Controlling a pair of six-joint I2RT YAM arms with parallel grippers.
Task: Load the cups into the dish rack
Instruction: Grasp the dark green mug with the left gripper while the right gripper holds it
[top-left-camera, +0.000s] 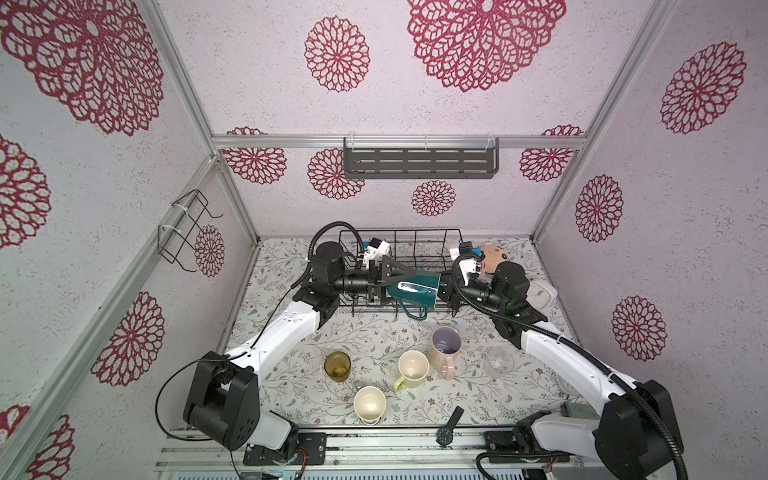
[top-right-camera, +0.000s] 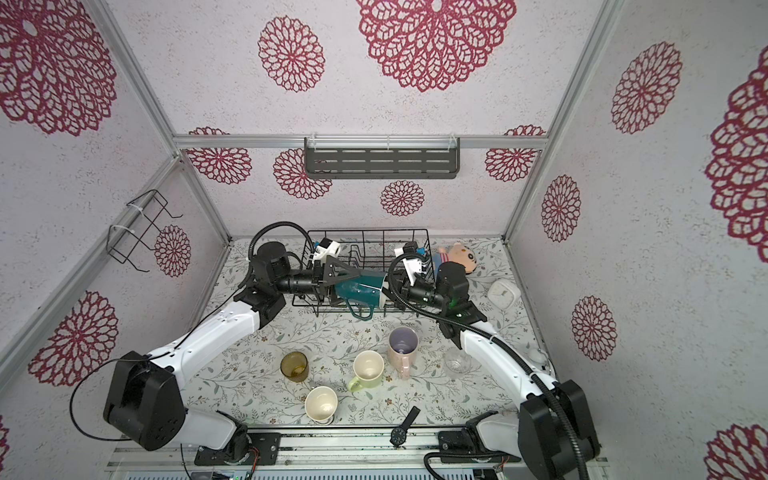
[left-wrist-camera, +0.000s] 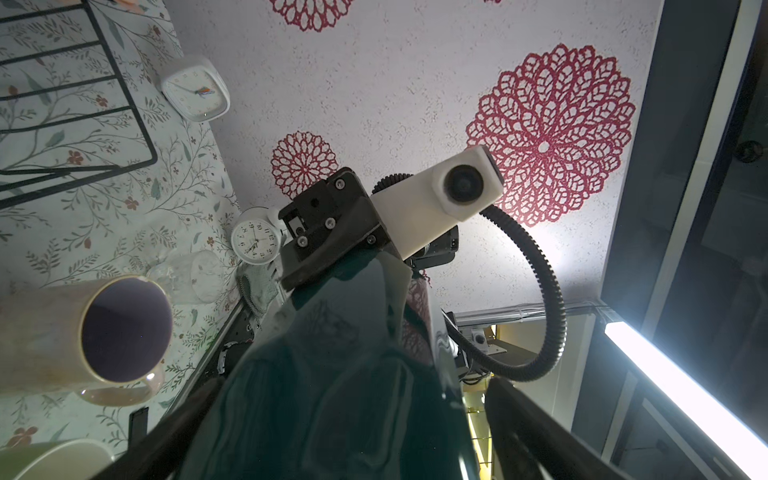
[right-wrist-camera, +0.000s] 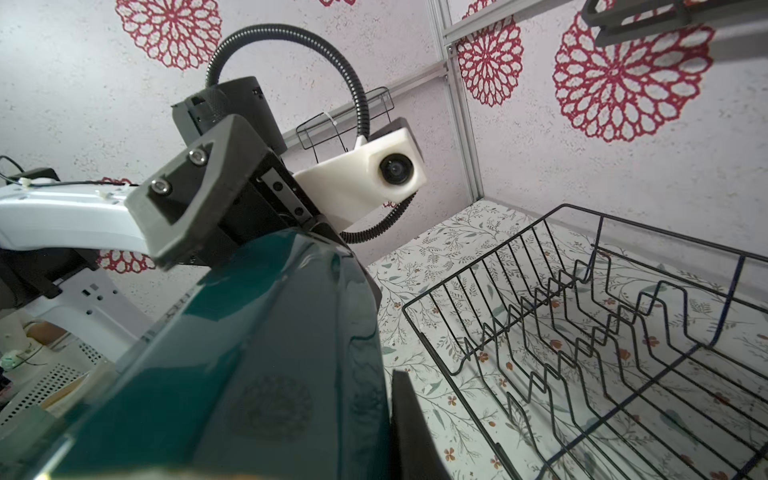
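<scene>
The dark teal mug (top-left-camera: 411, 289) (top-right-camera: 361, 289) hangs on its side over the front edge of the black wire dish rack (top-left-camera: 399, 230) (top-right-camera: 365, 230), handle down. My right gripper (top-left-camera: 442, 291) is shut on its rim, one finger (right-wrist-camera: 409, 424) lying against the outer wall. My left gripper (top-left-camera: 395, 286) is open and straddles the mug's base (left-wrist-camera: 332, 374), with a gap showing beside one finger. The amber tumbler (top-left-camera: 337, 365), yellow-green mug (top-left-camera: 412, 369), pink mug (top-left-camera: 444, 347), clear glass (top-left-camera: 498, 361) and cream-lined cup (top-left-camera: 369, 405) stand upright on the table in front.
A white square clock (top-left-camera: 542, 293) and a plush toy (top-left-camera: 494, 251) lie right of the rack, behind my right arm. A wristwatch (top-left-camera: 449, 428) sits at the front edge. A grey slotted shelf (top-left-camera: 419, 162) and a wire bracket (top-left-camera: 187, 228) hang on the walls.
</scene>
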